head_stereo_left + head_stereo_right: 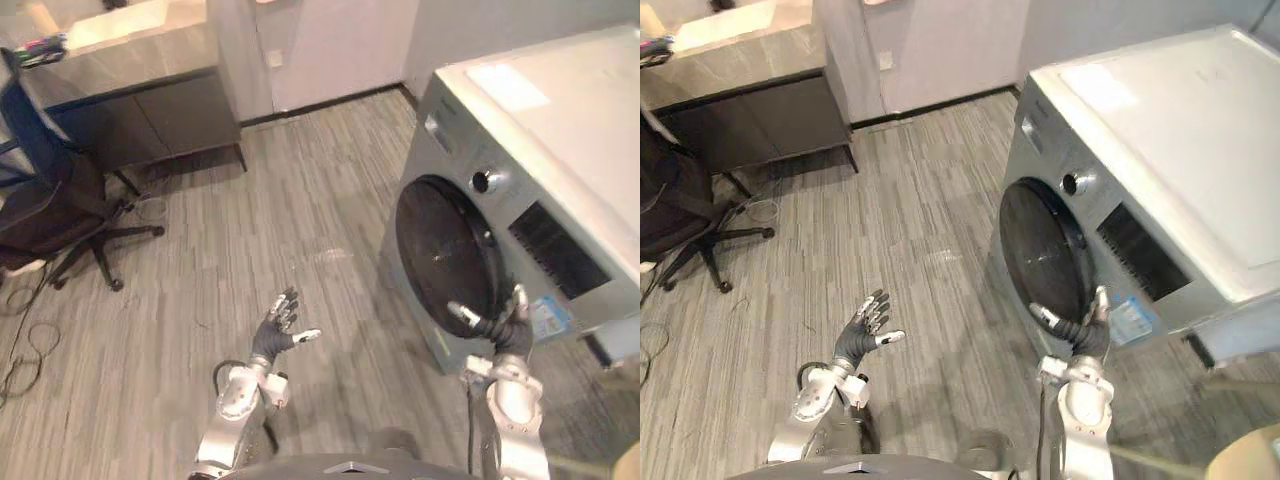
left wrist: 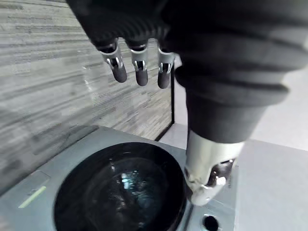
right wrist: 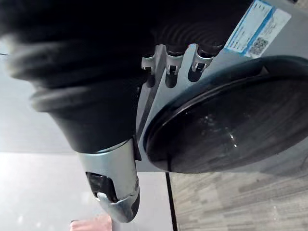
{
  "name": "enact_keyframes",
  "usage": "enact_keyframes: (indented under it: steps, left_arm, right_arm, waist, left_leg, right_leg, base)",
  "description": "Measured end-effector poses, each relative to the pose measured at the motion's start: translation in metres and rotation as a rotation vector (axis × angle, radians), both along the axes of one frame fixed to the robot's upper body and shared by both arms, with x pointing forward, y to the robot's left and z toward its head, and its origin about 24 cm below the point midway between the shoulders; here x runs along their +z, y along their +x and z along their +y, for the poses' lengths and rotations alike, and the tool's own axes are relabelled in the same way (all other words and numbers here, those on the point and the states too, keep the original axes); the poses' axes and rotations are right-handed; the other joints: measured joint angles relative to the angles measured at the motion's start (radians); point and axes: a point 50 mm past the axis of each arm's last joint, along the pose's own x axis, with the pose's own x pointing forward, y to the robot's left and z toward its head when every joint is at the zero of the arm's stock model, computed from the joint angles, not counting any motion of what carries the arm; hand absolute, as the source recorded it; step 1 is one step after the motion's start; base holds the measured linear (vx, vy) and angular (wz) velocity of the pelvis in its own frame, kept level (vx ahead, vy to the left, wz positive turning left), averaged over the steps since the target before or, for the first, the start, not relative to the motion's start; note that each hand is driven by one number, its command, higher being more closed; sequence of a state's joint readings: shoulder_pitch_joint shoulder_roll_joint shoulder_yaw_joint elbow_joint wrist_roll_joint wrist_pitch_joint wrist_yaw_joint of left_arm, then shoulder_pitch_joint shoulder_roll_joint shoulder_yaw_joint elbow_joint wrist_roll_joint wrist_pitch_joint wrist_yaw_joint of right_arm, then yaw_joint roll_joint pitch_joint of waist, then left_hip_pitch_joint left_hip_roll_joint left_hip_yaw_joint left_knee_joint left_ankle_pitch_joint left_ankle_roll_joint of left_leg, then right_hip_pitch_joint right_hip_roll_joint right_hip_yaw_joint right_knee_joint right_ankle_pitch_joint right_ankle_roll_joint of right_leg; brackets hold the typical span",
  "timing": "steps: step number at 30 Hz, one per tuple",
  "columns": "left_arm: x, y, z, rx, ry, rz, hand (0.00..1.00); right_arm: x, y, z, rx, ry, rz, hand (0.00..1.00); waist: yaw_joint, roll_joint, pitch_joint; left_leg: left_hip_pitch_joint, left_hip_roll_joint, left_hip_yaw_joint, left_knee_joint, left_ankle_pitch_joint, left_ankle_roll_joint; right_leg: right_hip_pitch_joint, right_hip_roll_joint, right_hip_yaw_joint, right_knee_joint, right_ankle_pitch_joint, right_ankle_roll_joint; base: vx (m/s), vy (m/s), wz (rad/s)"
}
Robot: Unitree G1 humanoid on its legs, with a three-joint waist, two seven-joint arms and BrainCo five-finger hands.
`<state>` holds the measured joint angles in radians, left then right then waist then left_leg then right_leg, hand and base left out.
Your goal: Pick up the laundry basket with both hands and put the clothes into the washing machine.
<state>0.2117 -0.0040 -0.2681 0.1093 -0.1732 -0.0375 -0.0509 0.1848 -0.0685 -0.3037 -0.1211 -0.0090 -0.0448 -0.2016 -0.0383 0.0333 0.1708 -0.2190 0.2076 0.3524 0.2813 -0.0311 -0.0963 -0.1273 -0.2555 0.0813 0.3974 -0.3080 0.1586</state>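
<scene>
Grey plank floor (image 1: 300, 200) lies below your left hand (image 1: 272, 340), which hangs in the air on the robot's left, well apart from the washing machine (image 1: 560, 150); its fingers (image 2: 139, 72) are straight and fanned, the thumb held out to the side, and it carries nothing.

You see the silver washing machine on the right, its front turned toward the open floor; its round dark door (image 1: 440, 250) takes up most of that front, with a small knob (image 1: 484, 181) above it and a long dark panel (image 1: 560, 250) beside the knob; you cannot tell from these views whether the door is fully latched.

Your right hand (image 1: 508, 332) is up at the lower edge of the door, on the side nearer the robot, just beside a blue and white label (image 1: 548, 318) stuck to the machine's front; the fingers point upward and stand straight, the thumb is spread toward the dark glass, and nothing is held; in the right wrist view the fingertips sit close against the silver panel at the door's rim, though you cannot tell if they touch it.

At the far left a black office chair (image 1: 50, 210) stands on the floor; behind it is a dark cabinet with a pale counter (image 1: 130, 50).
</scene>
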Motion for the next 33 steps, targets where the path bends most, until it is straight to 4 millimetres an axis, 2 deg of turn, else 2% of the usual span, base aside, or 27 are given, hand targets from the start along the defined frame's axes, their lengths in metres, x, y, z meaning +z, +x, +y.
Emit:
enact_keyframes:
  steps: [1,2,3,4,5,6,7,8,9,11,14,15,20,22,26,30,32,33]
  left_arm:
    - [0.002,0.003,0.005,0.002,0.019,-0.012,0.0]
    - [0.003,0.005,0.008,0.007,0.025,-0.019,0.0]
    - [0.003,0.007,0.015,0.026,0.04,-0.025,0.0]
    - [0.005,0.011,0.021,0.038,0.052,-0.037,0.0]
    - [0.006,0.013,0.024,0.048,0.055,-0.042,0.0]
    - [0.012,0.02,0.028,0.059,0.059,-0.071,0.0]
    - [0.018,0.026,0.031,0.072,0.057,-0.099,0.0]
    - [0.02,0.028,0.033,0.08,0.053,-0.106,0.0]
    - [0.023,0.031,0.034,0.084,0.046,-0.117,0.0]
    - [0.027,0.036,0.036,0.095,0.029,-0.133,0.0]
    - [0.029,0.038,0.038,0.109,0.019,-0.146,0.0]
    - [0.03,0.039,0.034,0.098,0.013,-0.15,0.0]
    - [0.041,0.05,0.02,0.058,-0.021,-0.195,0.0]
    - [0.042,0.05,0.02,0.053,-0.022,-0.197,0.0]
    - [0.044,0.05,0.019,0.054,-0.033,-0.205,0.0]
    - [0.047,0.052,0.018,0.054,-0.045,-0.214,0.0]
    - [0.047,0.052,0.019,0.048,-0.042,-0.217,0.0]
    - [0.048,0.053,0.019,0.031,-0.032,-0.223,0.0]
  right_arm:
    - [0.005,0.006,-0.002,-0.009,-0.013,-0.016,0.0]
    - [0.008,0.01,-0.003,-0.015,-0.024,-0.029,0.0]
    - [0.014,0.025,-0.004,-0.012,-0.03,-0.052,0.0]
    - [0.018,0.045,-0.006,0.001,-0.032,-0.06,0.0]
    - [0.021,0.055,-0.008,0.005,-0.035,-0.064,0.0]
    - [0.028,0.071,-0.013,0.001,-0.048,-0.064,0.0]
    - [0.041,0.082,-0.02,-0.003,-0.087,-0.077,0.0]
    - [0.048,0.088,-0.024,-0.005,-0.118,-0.085,0.0]
    - [0.069,0.098,-0.031,-0.01,-0.17,-0.125,0.0]
    - [0.094,0.106,-0.048,-0.037,-0.238,-0.159,0.0]
    - [0.13,0.108,-0.077,-0.102,-0.345,-0.173,0.0]
    - [0.135,0.11,-0.08,-0.097,-0.4,-0.141,0.0]
    - [0.156,0.114,-0.081,-0.116,-0.427,-0.191,0.0]
    - [0.167,0.114,-0.086,-0.134,-0.436,-0.205,0.0]
    - [0.185,0.123,-0.086,-0.122,-0.394,-0.256,0.0]
    - [0.209,0.13,-0.078,0.055,-0.454,-0.274,0.0]
    - [0.206,0.13,-0.073,0.215,-0.448,-0.237,0.0]
    - [0.201,0.129,-0.069,0.352,-0.402,-0.208,0.0]
  waist:
    - [-0.01,-0.02,0.01]
    - [-0.011,-0.025,0.013]
    - [-0.008,-0.031,0.017]
    - [-0.012,-0.02,0.024]
    - [-0.01,-0.01,0.032]
    - [0.001,-0.001,0.054]
    - [0.019,0.005,0.073]
    - [0.024,0.011,0.083]
    - [0.024,0.032,0.102]
    - [0.016,0.058,0.124]
    - [0.004,0.064,0.135]
    - [0.002,0.065,0.139]
    - [-0.006,0.069,0.204]
    - [0.003,0.07,0.217]
    - [0.028,0.069,0.232]
    - [0.033,0.062,0.246]
    - [0.031,0.05,0.254]
    - [0.027,0.041,0.259]
  left_leg:
    - [-0.05,-0.017,0.024,0.075,-0.04,0.028]
    - [-0.081,-0.017,0.039,0.114,-0.057,0.043]
    - [-0.127,-0.015,0.08,0.153,-0.082,0.061]
    - [-0.146,-0.009,0.131,0.135,-0.094,0.076]
    - [-0.147,-0.005,0.158,0.117,-0.097,0.081]
    - [-0.147,-0.004,0.209,0.097,-0.084,0.105]
    - [-0.147,-0.014,0.237,0.095,-0.084,0.114]
    - [-0.147,-0.021,0.245,0.095,-0.085,0.116]
    - [-0.147,-0.037,0.248,0.098,-0.088,0.121]
    - [-0.148,-0.046,0.249,0.101,-0.091,0.125]
    - [-0.151,-0.039,0.248,0.084,-0.09,0.123]
    - [-0.157,-0.038,0.248,0.076,-0.088,0.121]
    - [-0.177,-0.043,0.252,0.044,-0.082,0.112]
    - [-0.196,-0.046,0.252,0.039,-0.075,0.123]
    - [-0.223,-0.048,0.252,0.037,-0.071,0.129]
    - [-0.267,-0.045,0.253,0.032,-0.055,0.131]
    - [-0.269,-0.042,0.252,0.018,-0.043,0.127]
    - [-0.268,-0.04,0.25,0.005,-0.026,0.125]
  right_leg:
    - [-0.031,-0.029,0.024,-0.032,0.043,0.017]
    - [-0.052,-0.037,0.039,-0.051,0.068,0.028]
    - [-0.101,-0.046,0.083,-0.106,0.141,0.045]
    - [-0.129,-0.052,0.062,-0.203,0.264,0.045]
    - [-0.127,-0.052,0.03,-0.259,0.327,0.025]
    - [-0.151,-0.053,-0.05,-0.283,0.361,0.013]
    - [-0.176,-0.053,-0.133,-0.283,0.359,0.01]
    - [-0.188,-0.053,-0.158,-0.288,0.361,0.007]
    - [-0.189,-0.052,-0.169,-0.306,0.371,-0.007]
    - [-0.189,-0.055,-0.171,-0.328,0.398,-0.008]
    - [-0.208,-0.038,-0.175,-0.33,0.402,-0.005]
    - [-0.221,-0.034,-0.175,-0.329,0.405,-0.002]
    - [-0.265,-0.03,-0.18,-0.329,0.455,-0.002]
    - [-0.288,-0.034,-0.188,-0.325,0.485,-0.007]
    - [-0.323,-0.037,-0.205,-0.314,0.502,-0.011]
    - [-0.367,-0.032,-0.207,-0.315,0.511,-0.013]
    - [-0.372,-0.027,-0.209,-0.316,0.513,-0.012]
    - [-0.375,-0.023,-0.215,-0.316,0.516,-0.013]
  base:
    - [0.2,0.46,-0.61]
    - [0.17,0.535,-0.77]
    - [0.13,0.551,-1.09]
    - [0.09,0.464,-1.21]
    - [0.05,0.328,-1.17]
    - [0.04,0.293,-1.07]
    - [0.05,0.328,-1.03]
    - [0.06,0.24,-0.88]
    - [0.05,0.125,-0.6]
    - [0.07,0.131,-0.38]
    - [0.08,0.037,-0.2]
    - [0.09,-0.004,-0.19]
    - [0.04,0.044,-0.08]
    - [0.0,0.09,0.06]
    - [-0.02,0.086,0.02]
    - [-0.06,0.044,-0.01]
    - [-0.06,0.018,-0.04]
    - [-0.05,0.003,0.0]
